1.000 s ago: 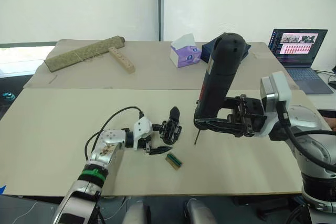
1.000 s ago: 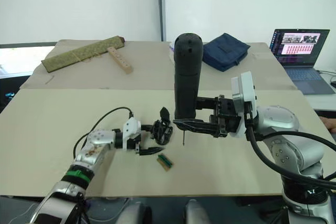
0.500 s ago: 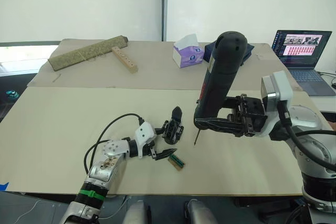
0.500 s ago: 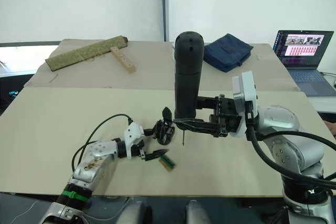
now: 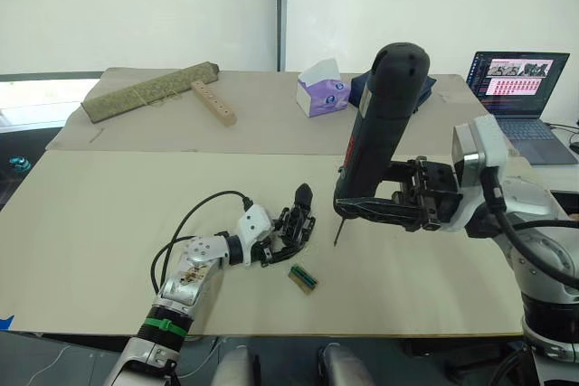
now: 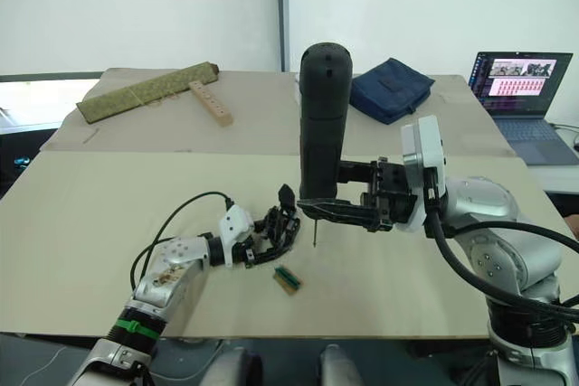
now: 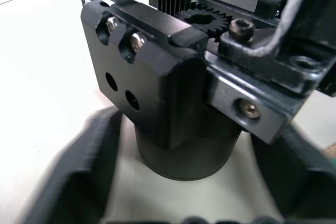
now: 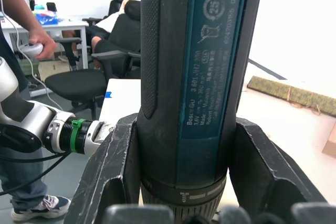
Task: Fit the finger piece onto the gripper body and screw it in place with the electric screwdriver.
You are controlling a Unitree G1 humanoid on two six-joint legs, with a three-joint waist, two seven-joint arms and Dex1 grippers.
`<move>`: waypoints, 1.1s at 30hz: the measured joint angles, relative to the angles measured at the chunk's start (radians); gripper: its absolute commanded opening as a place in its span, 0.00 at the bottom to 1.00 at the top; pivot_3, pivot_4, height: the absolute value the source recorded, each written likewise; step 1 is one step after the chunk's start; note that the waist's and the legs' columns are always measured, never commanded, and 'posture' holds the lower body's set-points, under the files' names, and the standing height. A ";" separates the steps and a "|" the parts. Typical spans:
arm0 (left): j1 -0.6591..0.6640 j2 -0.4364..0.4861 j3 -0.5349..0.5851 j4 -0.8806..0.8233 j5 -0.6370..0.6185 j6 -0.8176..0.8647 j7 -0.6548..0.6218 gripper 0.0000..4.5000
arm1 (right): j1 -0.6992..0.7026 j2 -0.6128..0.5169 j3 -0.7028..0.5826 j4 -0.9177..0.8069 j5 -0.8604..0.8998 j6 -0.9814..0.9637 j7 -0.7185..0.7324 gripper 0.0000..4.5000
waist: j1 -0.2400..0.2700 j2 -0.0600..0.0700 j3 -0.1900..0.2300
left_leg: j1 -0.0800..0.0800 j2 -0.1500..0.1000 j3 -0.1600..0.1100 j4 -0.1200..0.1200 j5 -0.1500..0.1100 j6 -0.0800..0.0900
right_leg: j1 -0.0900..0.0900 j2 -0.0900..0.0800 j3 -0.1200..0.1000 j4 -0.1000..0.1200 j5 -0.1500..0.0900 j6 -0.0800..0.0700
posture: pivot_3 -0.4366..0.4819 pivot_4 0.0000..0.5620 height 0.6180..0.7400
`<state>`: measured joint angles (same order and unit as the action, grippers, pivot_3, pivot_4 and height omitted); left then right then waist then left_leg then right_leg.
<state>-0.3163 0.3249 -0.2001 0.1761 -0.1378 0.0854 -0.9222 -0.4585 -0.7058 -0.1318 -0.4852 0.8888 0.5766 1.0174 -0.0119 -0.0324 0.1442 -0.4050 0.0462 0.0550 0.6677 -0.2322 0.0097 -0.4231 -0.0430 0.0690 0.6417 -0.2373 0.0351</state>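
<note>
One electric screwdriver (image 5: 378, 129) is held upright, clenched between the two black fingers of the right gripper (image 5: 362, 210), with its thin metal bit pointing down above the table (image 5: 109, 214). In the right wrist view the screwdriver's barrel is seen squeezed between both fingers (image 8: 113, 171).

One gripper body (image 5: 297, 223) stands on the table, down and to the left of the screwdriver's bit, with one pointed black finger rising from its top. The left gripper (image 5: 276, 246) lies low on the table right at this body. In the left wrist view its two fingers (image 7: 79, 174) are spread apart on either side of the body's round base, which sits between them; whether they touch the base cannot be told.

One small green block (image 5: 302, 277) lies on the table just beside the left gripper, on the near side of the gripper body. A separate finger piece cannot be made out.

Beyond the right gripper are seen one tissue box (image 5: 320, 89), one blue pouch (image 6: 391, 86) and one open laptop (image 5: 517, 97). Well beyond the left gripper lie one wooden strip with holes (image 5: 212, 102) and one long green roll (image 5: 149, 91).
</note>
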 measured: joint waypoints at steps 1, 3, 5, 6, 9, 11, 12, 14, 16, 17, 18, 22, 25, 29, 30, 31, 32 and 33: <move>0.000 0.000 0.000 0.001 0.000 -0.001 0.000 0.51 | -0.011 -0.005 0.000 0.000 0.005 0.009 -0.001 0.43 | 0.000 0.000 0.000 | 0.000 0.000 0.000 0.000 0.000 0.000 | 0.000 0.000 0.000 0.000 0.000 0.000 | 0.48 0.27 1.00; -0.001 0.000 -0.001 0.005 0.000 -0.007 0.000 0.51 | -0.039 -0.011 0.000 0.001 0.032 0.035 -0.007 0.43 | 0.000 0.000 0.000 | 0.000 0.000 0.000 0.000 0.000 0.000 | 0.000 0.000 0.000 0.000 0.000 0.000 | 0.48 0.27 1.00; -0.001 0.002 -0.002 0.011 0.001 -0.017 0.000 0.51 | -0.085 -0.014 0.000 0.001 0.066 0.063 -0.017 0.43 | 0.000 0.000 0.000 | 0.000 0.000 0.000 0.000 0.000 0.000 | 0.000 0.000 0.000 0.000 0.000 0.000 | 0.48 0.27 1.00; -0.003 0.002 -0.004 0.013 0.001 -0.018 -0.001 0.51 | -0.106 -0.015 0.000 0.001 0.082 0.074 -0.019 0.43 | 0.000 0.000 0.000 | 0.001 0.000 0.000 0.000 0.000 0.000 | 0.001 0.000 0.000 0.000 0.000 0.000 | 0.48 0.27 1.00; -0.006 0.002 -0.008 0.016 0.001 -0.019 -0.006 0.51 | -0.174 -0.012 0.008 0.004 0.124 0.120 -0.040 0.43 | 0.000 0.000 0.000 | 0.000 0.000 0.000 0.000 0.000 0.000 | 0.000 0.000 0.000 0.000 0.000 0.000 | 0.48 0.27 1.00; -0.010 0.003 -0.012 0.021 0.000 -0.019 -0.013 0.51 | -0.224 -0.004 0.023 0.007 0.150 0.147 -0.061 0.43 | 0.000 0.000 0.000 | 0.000 0.000 0.000 0.000 0.000 0.000 | 0.000 0.000 0.000 0.000 0.000 0.000 | 0.48 0.27 1.00; -0.013 0.003 -0.013 0.025 0.000 -0.019 -0.019 0.51 | -0.256 0.014 0.037 0.010 0.159 0.162 -0.073 0.43 | 0.000 0.000 0.000 | 0.000 0.001 0.000 0.000 0.000 0.000 | 0.000 0.000 0.000 0.000 0.000 0.000 | 0.48 0.27 1.00; -0.021 0.003 -0.015 0.032 -0.001 -0.019 -0.025 0.51 | -0.290 0.037 0.053 0.019 0.174 0.180 -0.088 0.43 | 0.002 0.000 0.000 | 0.000 0.001 0.000 0.000 0.000 0.000 | 0.000 0.000 0.000 0.000 0.000 0.000 | 0.48 0.27 1.00; -0.022 0.004 -0.015 0.033 -0.001 -0.019 -0.031 0.51 | -0.323 0.063 0.084 0.040 0.170 0.189 -0.102 0.43 | 0.000 0.000 0.000 | 0.000 0.000 0.000 0.000 0.000 0.000 | 0.000 -0.001 0.000 0.000 0.000 0.000 | 0.48 0.27 1.00; -0.023 0.004 -0.016 0.033 -0.001 -0.019 -0.031 0.51 | -0.331 0.077 0.098 0.050 0.155 0.189 -0.105 0.43 | 0.001 0.000 0.000 | 0.000 0.000 0.000 0.000 0.000 0.000 | 0.000 -0.001 0.000 0.000 0.000 0.000 | 0.48 0.27 1.00; -0.023 0.005 -0.015 0.034 -0.001 -0.019 -0.033 0.51 | -0.346 0.095 0.121 0.069 0.140 0.189 -0.108 0.43 | 0.000 0.000 0.000 | 0.000 0.000 0.000 0.000 0.000 0.000 | 0.000 -0.001 0.000 0.000 0.000 0.000 | 0.48 0.27 1.00; -0.024 0.005 -0.016 0.033 -0.001 -0.017 -0.033 0.51 | -0.366 0.147 0.172 0.112 0.073 0.187 -0.109 0.43 | 0.001 0.000 0.000 | -0.001 0.000 0.000 0.000 0.000 0.000 | 0.000 0.000 0.000 0.000 0.000 0.000 | 0.48 0.27 1.00; -0.024 0.005 -0.016 0.032 -0.002 -0.017 -0.033 0.51 | -0.368 0.174 0.203 0.137 0.019 0.173 -0.103 0.43 | 0.001 0.000 0.000 | -0.001 0.000 0.000 0.000 0.000 0.000 | 0.000 -0.001 0.000 0.000 0.000 0.000 | 0.48 0.27 1.00; -0.018 0.007 -0.016 0.026 -0.002 -0.015 -0.031 0.51 | -0.370 0.207 0.218 0.161 -0.042 0.146 -0.095 0.43 | -0.001 0.000 0.000 | -0.001 0.000 0.000 0.000 0.000 0.000 | 0.000 0.000 0.000 0.000 0.000 0.000 | 0.48 0.27 1.00; -0.017 0.008 -0.015 0.023 -0.002 -0.014 -0.030 0.51 | -0.370 0.215 0.225 0.165 -0.052 0.140 -0.092 0.43 | -0.001 0.000 0.000 | -0.001 0.000 0.000 0.000 0.000 0.000 | 0.000 0.000 0.000 0.000 0.000 0.000 | 0.48 0.27 1.00; -0.015 0.009 -0.015 0.021 -0.002 -0.014 -0.029 0.51 | -0.370 0.223 0.229 0.167 -0.057 0.137 -0.089 0.43 | -0.001 0.000 0.000 | -0.001 0.001 0.000 0.000 0.000 0.000 | 0.000 0.000 0.000 0.000 0.000 0.000 | 0.48 0.27 1.00; -0.012 0.011 -0.015 0.017 -0.002 -0.013 -0.028 0.51 | -0.370 0.233 0.233 0.171 -0.065 0.131 -0.086 0.43 | -0.001 0.000 0.000 | -0.001 0.001 0.000 0.000 0.000 0.000 | 0.000 0.000 0.000 0.000 0.000 0.000 | 0.48 0.27 1.00; -0.011 0.011 -0.015 0.016 -0.002 -0.013 -0.027 0.51 | -0.370 0.240 0.235 0.173 -0.070 0.130 -0.084 0.43 | -0.002 0.000 0.000 | -0.001 0.001 0.000 0.000 0.000 0.000 | 0.000 0.000 0.000 0.000 0.000 0.000 | 0.48 0.27 1.00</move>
<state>-0.3270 0.3361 -0.2147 0.1917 -0.1394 0.0723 -0.9494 -0.8289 -0.4662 0.1029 -0.3122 0.8190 0.7070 0.9338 -0.0135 -0.0320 0.1440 -0.4057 0.0467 0.0549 0.6677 -0.2322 0.0097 -0.4235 -0.0432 0.0686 0.6418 -0.2371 0.0348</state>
